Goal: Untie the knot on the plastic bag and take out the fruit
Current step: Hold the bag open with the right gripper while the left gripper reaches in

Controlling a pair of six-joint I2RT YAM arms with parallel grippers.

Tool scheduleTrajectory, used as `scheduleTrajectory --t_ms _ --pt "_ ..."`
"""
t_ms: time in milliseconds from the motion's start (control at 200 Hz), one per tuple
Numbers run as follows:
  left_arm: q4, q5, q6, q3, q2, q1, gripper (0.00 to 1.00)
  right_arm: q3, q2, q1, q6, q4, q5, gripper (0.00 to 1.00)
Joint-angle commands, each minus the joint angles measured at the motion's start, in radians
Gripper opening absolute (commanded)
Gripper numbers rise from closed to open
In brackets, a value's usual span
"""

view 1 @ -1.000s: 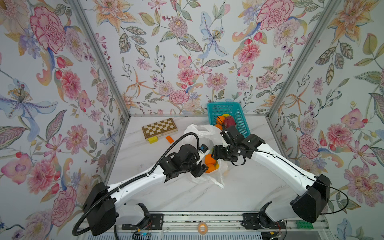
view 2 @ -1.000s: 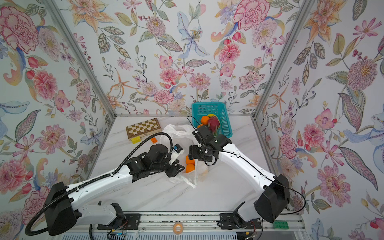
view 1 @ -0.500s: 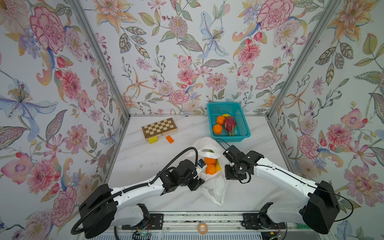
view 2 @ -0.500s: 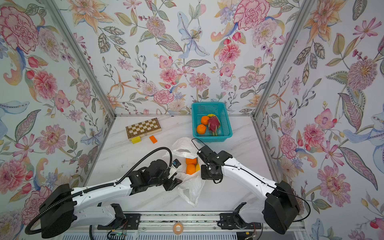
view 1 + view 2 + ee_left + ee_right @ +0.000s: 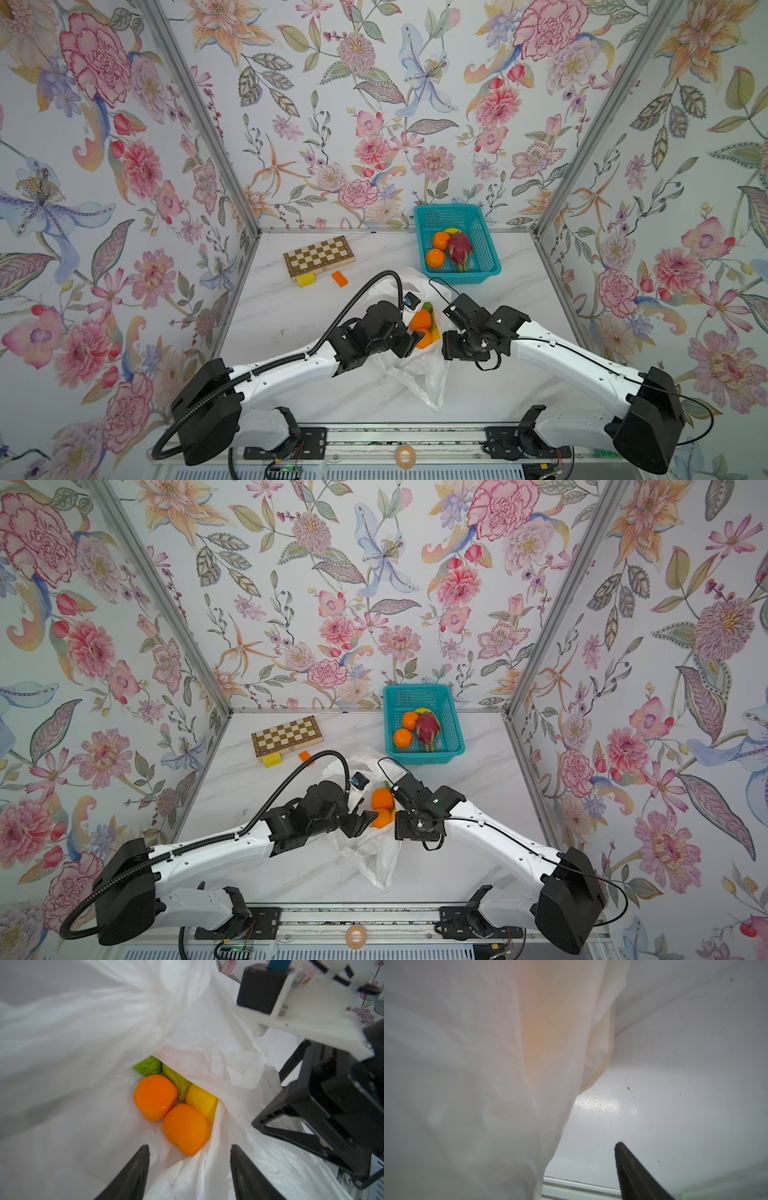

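Observation:
The plastic bag (image 5: 419, 374) (image 5: 370, 850) lies crumpled mid-table with its mouth open; no knot shows in any view. Inside it is fruit: two oranges (image 5: 154, 1096) (image 5: 186, 1129), a yellow one (image 5: 202, 1102) and green ones (image 5: 148, 1066); the oranges (image 5: 420, 320) show in both top views. My left gripper (image 5: 189, 1147) (image 5: 417, 340) is open, its fingers straddling a fold of the bag's rim just short of the near orange. My right gripper (image 5: 444, 345) (image 5: 397, 827) stands against the bag's outer wall, open; one finger (image 5: 633, 1167) shows and plastic hides its partner.
A teal basket (image 5: 457, 208) at the back right holds two oranges (image 5: 440, 240), a dragon fruit (image 5: 459, 249) and a yellow fruit (image 5: 452, 230). A folded chessboard (image 5: 319, 255), a yellow block (image 5: 306, 279) and an orange block (image 5: 339, 278) lie at the back left.
My right arm has drawn back from beside the basket toward the table's front, and the bag has come with it. The basket's fruit, partly covered before, now shows.

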Motion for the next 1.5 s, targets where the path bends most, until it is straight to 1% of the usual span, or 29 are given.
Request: scheduleTrajectory --t_ms 0,160,175,240,380,545,741,836,936,1036,1091,1271,1296,1401,1491 --pt "-0.076 -0.046 -0.068 0.061 0.074 -0.008 0.63 0.033 -0.022 0.009 0.011 0.008 0.024 0.72" --pt "-0.191 -0.066 -0.094 0.173 0.193 -0.007 0.61 0.043 -0.047 0.01 0.015 0.014 0.037 0.79" --pt "-0.206 -0.07 -0.097 0.187 0.229 -0.008 0.61 0.042 -0.05 0.01 0.014 0.016 0.039 0.8" --pt "-0.27 -0.088 -0.114 0.243 0.29 -0.004 0.61 0.036 -0.064 0.009 0.018 0.015 0.041 0.83" --pt "-0.336 -0.086 -0.138 0.321 0.375 0.0 0.64 0.017 -0.095 0.01 0.03 0.015 0.052 0.88" --pt "-0.363 -0.054 -0.164 0.37 0.438 0.009 0.73 0.012 -0.105 0.01 0.042 0.016 0.058 0.9" --pt "-0.361 0.004 -0.187 0.385 0.485 0.021 0.78 0.006 -0.104 0.009 0.043 0.018 0.059 0.91" --pt "-0.37 0.01 -0.199 0.382 0.501 0.028 0.79 0.007 -0.105 0.01 0.044 0.018 0.061 0.91" --pt "-0.368 0.007 -0.204 0.375 0.503 0.033 0.76 0.008 -0.101 0.01 0.041 0.019 0.062 0.91" --pt "-0.371 -0.005 -0.207 0.37 0.497 0.04 0.67 0.009 -0.097 0.01 0.038 0.018 0.061 0.91" --pt "-0.379 -0.004 -0.209 0.37 0.497 0.044 0.65 0.009 -0.097 0.01 0.039 0.018 0.061 0.91" --pt "-0.423 -0.021 -0.209 0.367 0.5 0.054 0.6 0.019 -0.102 0.009 0.038 0.017 0.066 0.92" --pt "-0.43 -0.025 -0.206 0.367 0.501 0.054 0.61 0.021 -0.103 0.01 0.038 0.021 0.067 0.92" --pt "-0.438 -0.026 -0.2 0.37 0.511 0.054 0.75 0.026 -0.103 0.011 0.038 0.026 0.067 0.92" --pt "-0.443 -0.028 -0.196 0.385 0.528 0.054 0.82 0.034 -0.099 0.012 0.038 0.027 0.063 0.92"
